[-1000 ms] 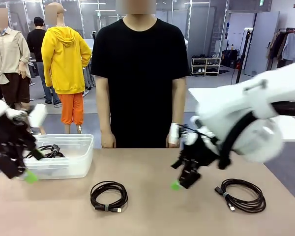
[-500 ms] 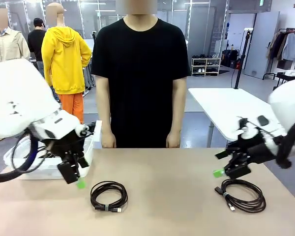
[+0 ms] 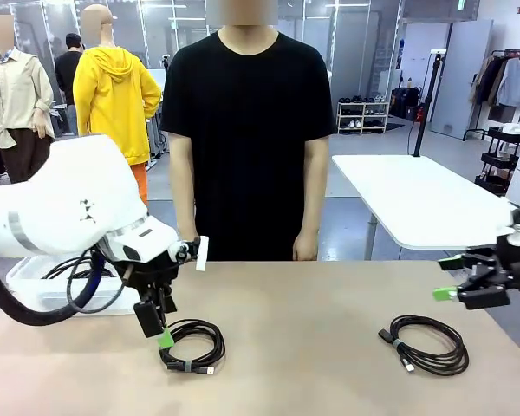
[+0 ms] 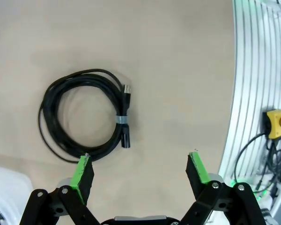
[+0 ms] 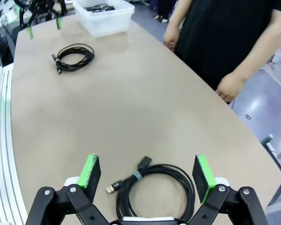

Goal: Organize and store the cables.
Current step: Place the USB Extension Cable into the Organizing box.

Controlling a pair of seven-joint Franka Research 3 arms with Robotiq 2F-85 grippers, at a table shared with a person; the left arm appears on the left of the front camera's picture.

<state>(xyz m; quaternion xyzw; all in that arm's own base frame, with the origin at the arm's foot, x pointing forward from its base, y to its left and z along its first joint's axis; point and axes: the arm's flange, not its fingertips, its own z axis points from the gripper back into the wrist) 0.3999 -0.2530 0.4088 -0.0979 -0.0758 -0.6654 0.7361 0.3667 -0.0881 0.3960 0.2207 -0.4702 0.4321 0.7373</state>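
If the open left gripper (image 4: 139, 161) drops straight, the cable (image 4: 118, 121) at 10 o'clock may escape; right gripper (image 5: 146, 164) open too

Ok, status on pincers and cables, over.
Left pincer open, above left coil edge. Right pincer open, over right coil, not touching. Both coils unheld. Nothing in the way.

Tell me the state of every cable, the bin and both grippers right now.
left cable, coiled and tied, flat on the table, not gripped.
right cable, coiled, flat on the table, not gripped.
bin, open-topped, cables already inside.
left gripper, jaws open, empty, close to the left cable.
right gripper, jaws open, empty, over the right cable.
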